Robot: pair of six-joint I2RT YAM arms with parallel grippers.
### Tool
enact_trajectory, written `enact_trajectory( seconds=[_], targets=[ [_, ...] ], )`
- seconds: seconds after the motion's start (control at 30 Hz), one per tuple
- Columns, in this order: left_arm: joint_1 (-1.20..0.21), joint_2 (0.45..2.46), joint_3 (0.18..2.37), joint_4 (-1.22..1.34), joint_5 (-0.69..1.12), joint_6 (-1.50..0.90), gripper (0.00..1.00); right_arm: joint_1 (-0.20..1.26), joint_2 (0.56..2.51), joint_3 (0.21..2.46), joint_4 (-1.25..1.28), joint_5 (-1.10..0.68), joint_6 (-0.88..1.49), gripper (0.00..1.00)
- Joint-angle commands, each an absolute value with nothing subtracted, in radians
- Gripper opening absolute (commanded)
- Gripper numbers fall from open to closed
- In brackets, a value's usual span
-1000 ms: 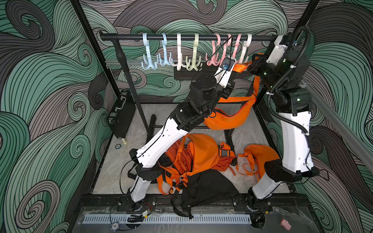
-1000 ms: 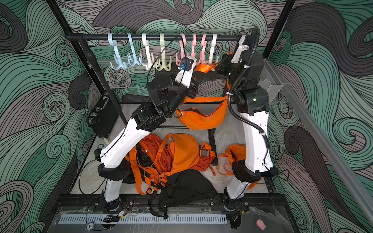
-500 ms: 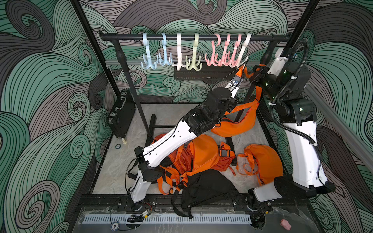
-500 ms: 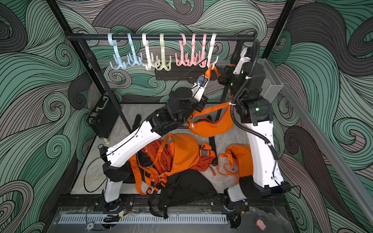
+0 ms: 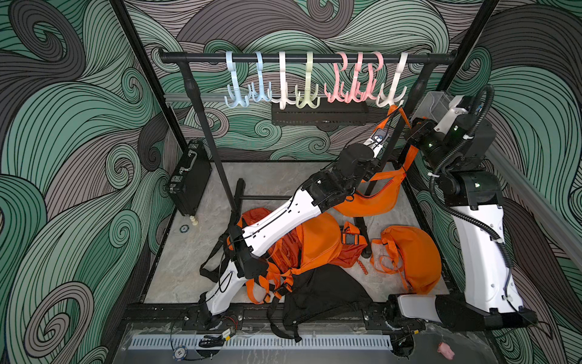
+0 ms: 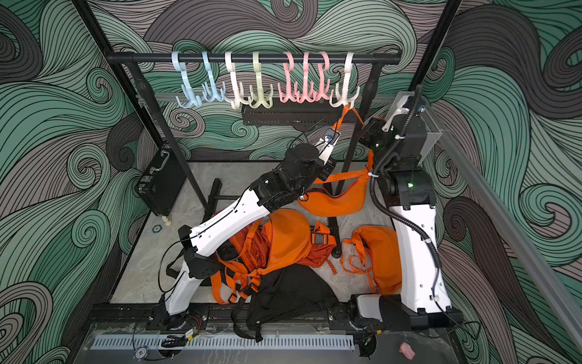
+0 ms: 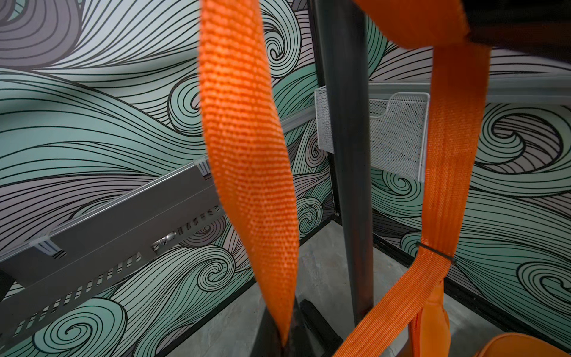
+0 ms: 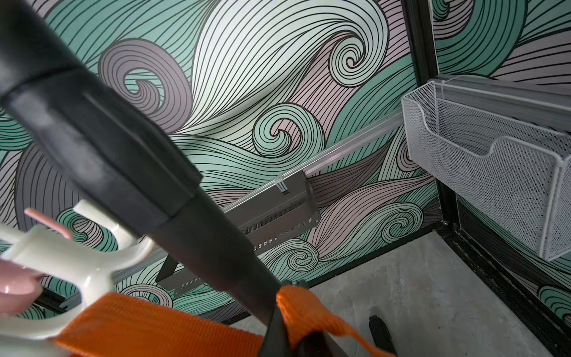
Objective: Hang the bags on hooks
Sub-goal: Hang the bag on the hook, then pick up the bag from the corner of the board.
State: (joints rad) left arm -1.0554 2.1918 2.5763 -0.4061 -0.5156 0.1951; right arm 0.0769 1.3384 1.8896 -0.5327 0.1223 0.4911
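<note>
Strap [image 5: 390, 112] now looped over white hook [image 5: 396, 78].

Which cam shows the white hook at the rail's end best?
Right wrist: the white hook is close up, prongs clear, with the orange strap right against them. Both top views show it whole but small, hanging on the rail. Left wrist shows strap only, no hook.
</note>
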Motion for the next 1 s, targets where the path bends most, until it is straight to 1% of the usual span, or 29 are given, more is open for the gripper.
enact_trajectory(
  seconds=[0.0, 0.07, 0.13, 0.17, 0.2, 0.23, 0.3, 0.33, 0.37, 0.43, 0.5, 0.53, 0.6, 0.63, 0.7, 0.83, 0.97],
  targets=[
    [-1.051, 2.192, 2.606, -0.448, -0.502, 0.195, 0.11, 0.064, 1.339, 1.887, -0.532, 0.101, 0.520, 0.00],
    [-1.047, 2.182, 2.604, -0.460, -0.503, 0.193, 0.18, 0.064, 1.337, 1.888, -0.532, 0.086, 0.520, 0.00],
    [-1.047, 2.157, 2.589, -0.472, -0.503, 0.194, 0.40, 0.064, 1.330, 1.885, -0.531, 0.073, 0.513, 0.00],
    [-1.047, 2.139, 2.571, -0.474, -0.501, 0.192, 0.49, 0.064, 1.326, 1.887, -0.533, 0.072, 0.508, 0.00],
    [-1.048, 2.114, 2.540, -0.473, -0.495, 0.188, 0.60, 0.063, 1.320, 1.888, -0.538, 0.072, 0.502, 0.03],
    [-1.048, 2.084, 2.501, -0.470, -0.489, 0.185, 0.70, 0.063, 1.315, 1.889, -0.544, 0.075, 0.495, 0.16],
    [-1.048, 2.017, 2.404, -0.453, -0.480, 0.176, 0.88, 0.064, 1.297, 1.894, -0.569, 0.085, 0.482, 0.35],
    [-1.048, 1.980, 2.347, -0.440, -0.477, 0.172, 0.95, 0.063, 1.286, 1.894, -0.579, 0.091, 0.472, 0.44],
    [-1.048, 1.948, 2.299, -0.428, -0.479, 0.171, 0.98, 0.063, 1.275, 1.892, -0.591, 0.100, 0.466, 0.54],
    [-1.049, 1.878, 2.195, -0.421, -0.487, 0.166, 0.99, 0.062, 1.246, 1.885, -0.632, 0.136, 0.449, 0.72],
    [-1.048, 1.823, 2.111, -0.432, -0.496, 0.172, 0.99, 0.063, 1.212, 1.861, -0.665, 0.174, 0.430, 0.85],
    [-1.049, 1.794, 2.068, -0.445, -0.501, 0.173, 0.99, 0.061, 1.188, 1.845, -0.684, 0.199, 0.424, 0.90],
    [-1.048, 1.735, 1.983, -0.457, -0.509, 0.175, 0.98, 0.057, 1.147, 1.818, -0.743, 0.250, 0.414, 0.98],
    [-1.048, 1.701, 1.928, -0.462, -0.514, 0.171, 0.99, 0.053, 1.123, 1.799, -0.776, 0.276, 0.410, 0.99],
    [-1.048, 1.634, 1.822, -0.468, -0.518, 0.161, 0.99, 0.047, 1.068, 1.729, -0.831, 0.314, 0.423, 0.99],
    [-1.048, 1.485, 1.618, -0.474, -0.563, 0.129, 0.99, 0.031, 0.933, 1.497, -0.919, 0.296, 0.483, 0.99],
    [-1.048, 1.353, 1.451, -0.483, -0.583, 0.090, 0.98, 0.029, 0.822, 1.269, -0.990, 0.338, 0.496, 0.99]
  ],
)
